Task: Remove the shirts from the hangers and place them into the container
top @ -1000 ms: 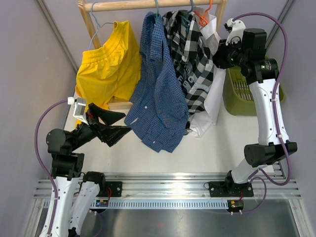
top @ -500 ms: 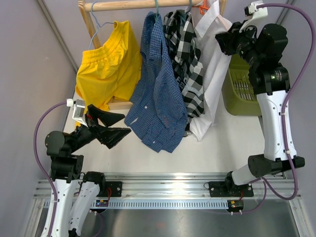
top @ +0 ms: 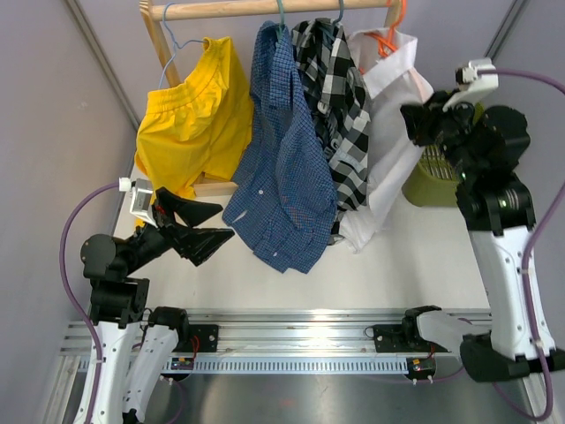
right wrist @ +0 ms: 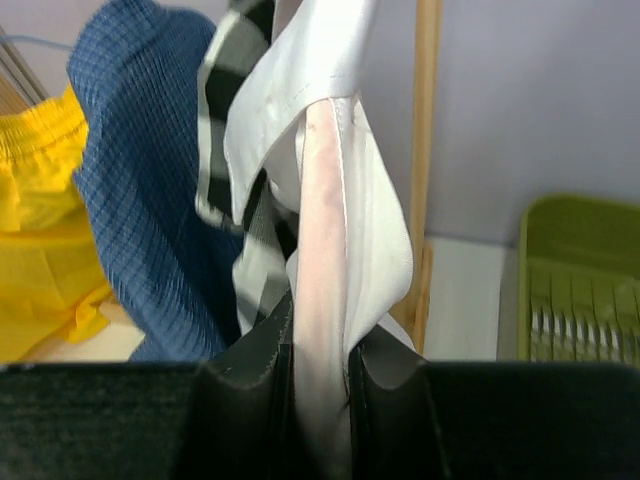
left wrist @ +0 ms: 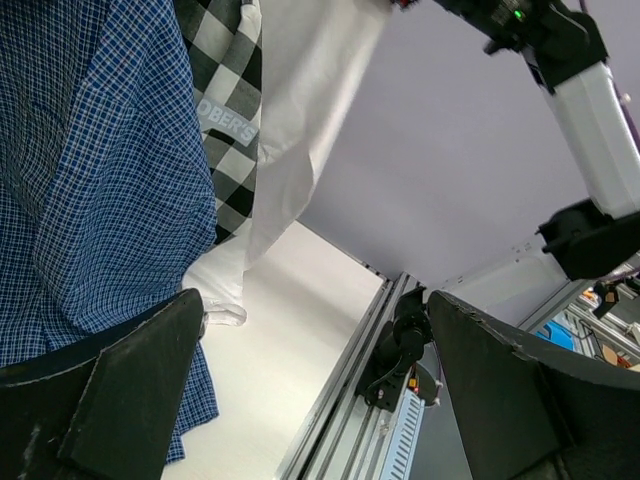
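Right tool [right wrist: 320,365] clamped narrow on the white shirt [top: 393,124] edge, fabric stretched out toward the container [top: 434,184]. Collar is on the orange hanger [top: 389,25]. Left tool [top: 196,224] wide, empty, beside the blue shirt [top: 282,168]. Plaid shirt [top: 340,88] also hangs on the rail [top: 265,9]. My read: none of three binned, first removal under way.

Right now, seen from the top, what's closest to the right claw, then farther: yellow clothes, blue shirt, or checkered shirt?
1. The plaid shirt, just left of the right gripper.
2. The blue shirt, middle.
3. The yellow garment, far left.
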You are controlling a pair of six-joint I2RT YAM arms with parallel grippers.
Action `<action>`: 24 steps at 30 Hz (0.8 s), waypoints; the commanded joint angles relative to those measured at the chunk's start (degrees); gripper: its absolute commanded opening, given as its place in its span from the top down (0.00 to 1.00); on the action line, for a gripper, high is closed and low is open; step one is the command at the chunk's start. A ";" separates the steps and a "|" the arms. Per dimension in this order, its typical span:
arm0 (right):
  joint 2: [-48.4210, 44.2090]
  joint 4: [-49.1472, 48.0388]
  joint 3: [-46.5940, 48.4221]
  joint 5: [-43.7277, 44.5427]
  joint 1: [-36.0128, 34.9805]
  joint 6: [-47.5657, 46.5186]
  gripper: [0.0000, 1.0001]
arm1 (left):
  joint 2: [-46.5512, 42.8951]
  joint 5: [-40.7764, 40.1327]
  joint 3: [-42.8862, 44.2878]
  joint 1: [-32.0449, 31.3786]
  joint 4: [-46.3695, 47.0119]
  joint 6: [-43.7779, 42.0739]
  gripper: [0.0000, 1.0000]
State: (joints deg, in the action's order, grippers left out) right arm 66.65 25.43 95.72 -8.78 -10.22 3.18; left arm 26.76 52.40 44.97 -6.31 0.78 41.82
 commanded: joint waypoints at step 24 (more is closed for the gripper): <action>-33.60 21.68 -34.64 -43.76 -0.94 15.81 1.00 | -1.63 0.86 -5.24 -0.90 10.56 8.89 0.01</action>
State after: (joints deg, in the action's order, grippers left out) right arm 35.38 46.68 60.69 -38.22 -10.61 19.25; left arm 25.63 52.82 41.06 -6.81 8.21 48.40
